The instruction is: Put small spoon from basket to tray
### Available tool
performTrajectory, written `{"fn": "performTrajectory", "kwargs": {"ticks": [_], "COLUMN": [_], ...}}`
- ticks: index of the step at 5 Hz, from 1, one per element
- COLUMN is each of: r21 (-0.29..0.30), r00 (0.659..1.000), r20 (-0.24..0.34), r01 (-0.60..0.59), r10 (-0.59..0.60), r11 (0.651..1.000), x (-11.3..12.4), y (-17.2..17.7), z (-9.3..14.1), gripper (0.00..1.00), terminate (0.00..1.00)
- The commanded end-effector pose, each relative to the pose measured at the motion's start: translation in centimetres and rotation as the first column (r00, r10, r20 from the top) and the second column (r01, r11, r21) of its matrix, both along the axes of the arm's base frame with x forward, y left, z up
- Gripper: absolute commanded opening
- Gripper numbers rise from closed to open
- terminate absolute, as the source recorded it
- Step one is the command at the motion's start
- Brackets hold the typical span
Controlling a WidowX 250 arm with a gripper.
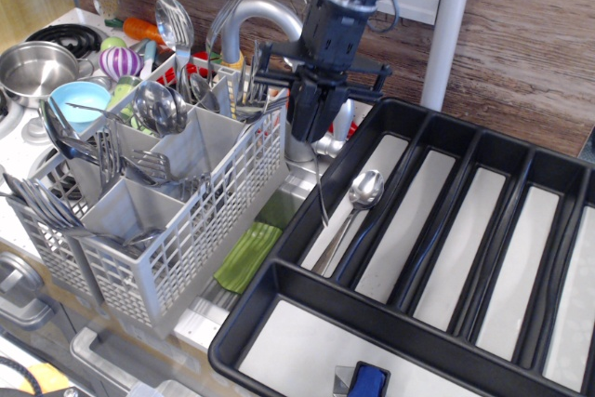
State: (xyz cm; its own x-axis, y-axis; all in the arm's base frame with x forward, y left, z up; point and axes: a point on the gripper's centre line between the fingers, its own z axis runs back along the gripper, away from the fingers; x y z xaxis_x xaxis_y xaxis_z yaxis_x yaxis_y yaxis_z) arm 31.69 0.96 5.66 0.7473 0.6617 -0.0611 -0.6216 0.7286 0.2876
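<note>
1. The tool point(313, 137) hangs over the gap between the basket point(186, 230) and the tray point(307, 323), just in front of the faucet point(279, 34).
2. It appears clenched on the small spoon point(321, 188): a thin silver handle drops straight down from between its fingers, its lower end reaching the tray's left rim. The bowl end is hidden inside the tool, so the grasp is a judgement, not a certainty.
3. One spoon point(358, 197) already lies in the tray's leftmost long compartment, bowl toward the wall.
4. The basket still bristles with big spoons point(158, 104) and forks point(256, 76), those in its back right corner right beside the tool.
5. Risks from here:
   - The hanging handle tip looks to sit level with the tray's rim; a sideways move without enough height would likely catch the rim and twist the small spoon out of the grip.
   - A pinch on a slim, shiny handle is slippery, so a quick swing may let it slide down or pivot.
   - Letting go too early would drop it into the gap beside the green cloth point(246, 258), short of the tray.
   - Letting go while it hangs upright could make it bounce or land across a divider, or on the spoon already there.
   - The faucet stands just behind the tool; drifting back could knock it.
</note>
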Motion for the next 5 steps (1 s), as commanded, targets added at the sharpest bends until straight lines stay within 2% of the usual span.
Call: {"fn": "performTrajectory", "kwargs": {"ticks": [1,2,3,4,5], "r21": [-0.061,-0.101,-0.165,-0.165,-0.165], "r00": [0.999,0.996,0.988,0.988,0.988], "r20": [0.036,0.081,0.143,0.143,0.143], "r01": [-0.008,0.029,0.089,0.089,0.089], "r10": [0.01,-0.021,-0.066,-0.066,-0.066], "r11": [0.998,0.995,0.982,0.982,0.982], "x": [0.5,1.2,2.4,2.4,2.4], "y": [1.1,1.3,2.0,2.0,2.0], "z": [0.3,-1.1,-2.5,-2.5,-2.5], "gripper": [0.0,0.0,1.0,1.0,1.0], "terminate": [0.0,0.0,0.0,0.0,1.0]}}
